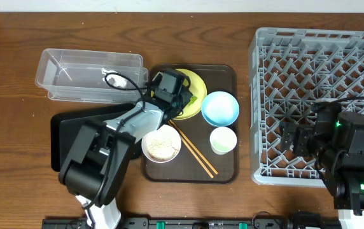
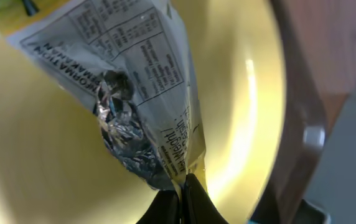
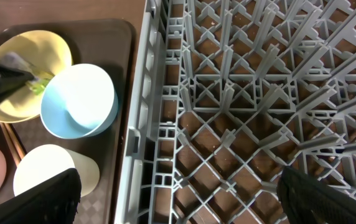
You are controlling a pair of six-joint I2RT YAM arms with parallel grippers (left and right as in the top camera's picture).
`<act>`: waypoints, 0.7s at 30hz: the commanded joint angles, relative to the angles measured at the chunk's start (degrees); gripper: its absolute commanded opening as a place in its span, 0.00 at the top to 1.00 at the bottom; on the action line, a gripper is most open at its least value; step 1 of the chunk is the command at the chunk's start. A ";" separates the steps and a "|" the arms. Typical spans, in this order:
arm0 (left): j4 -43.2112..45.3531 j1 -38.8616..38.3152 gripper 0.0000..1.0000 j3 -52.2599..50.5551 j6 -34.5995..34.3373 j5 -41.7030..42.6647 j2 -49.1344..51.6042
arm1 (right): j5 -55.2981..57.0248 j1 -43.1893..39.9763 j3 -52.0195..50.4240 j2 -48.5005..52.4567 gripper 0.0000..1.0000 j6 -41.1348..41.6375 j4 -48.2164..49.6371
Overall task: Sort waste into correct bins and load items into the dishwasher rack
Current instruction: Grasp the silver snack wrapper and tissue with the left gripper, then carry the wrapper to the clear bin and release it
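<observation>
My left jaws are pinched shut on the wrapper (image 2: 142, 93); my right jaws stand wide with nothing held.

Overhead: my left gripper (image 1: 188, 97) sits over the one plate (image 1: 199, 81) at mid-frame. At upper left I count one tub (image 1: 86, 69), and below it one black tray (image 1: 66, 130). The brown tray (image 1: 228, 173) carries one blue bowl (image 1: 220, 108), one cup (image 1: 223, 140), two chopsticks (image 1: 196, 154) and one white bowl (image 1: 145, 141) holding the rice (image 1: 161, 146). One rack (image 1: 315, 60) fills the right, with my right gripper (image 1: 296, 137) over its lower part.

Left wrist: two fingers (image 2: 195, 205) meet at the bottom edge on the wrapper's lower tip, with the plate behind.

Right wrist: one finger shows in each lower corner, with the rack's pegs between. The plate, blue bowl and cup are at the left.
</observation>
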 commanded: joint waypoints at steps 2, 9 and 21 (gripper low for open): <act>-1.11 1.14 0.94 0.94 14.27 1.38 -7.26 | -0.26 0.79 0.59 -0.20 0.01 0.50 0.00; -7.19 4.59 0.94 0.94 29.79 -2.23 -18.34 | -0.26 0.79 0.59 -0.20 0.01 0.50 0.00; -7.91 21.44 0.89 0.94 28.92 -2.93 -18.05 | -0.28 0.79 0.59 -0.20 0.01 0.52 -0.04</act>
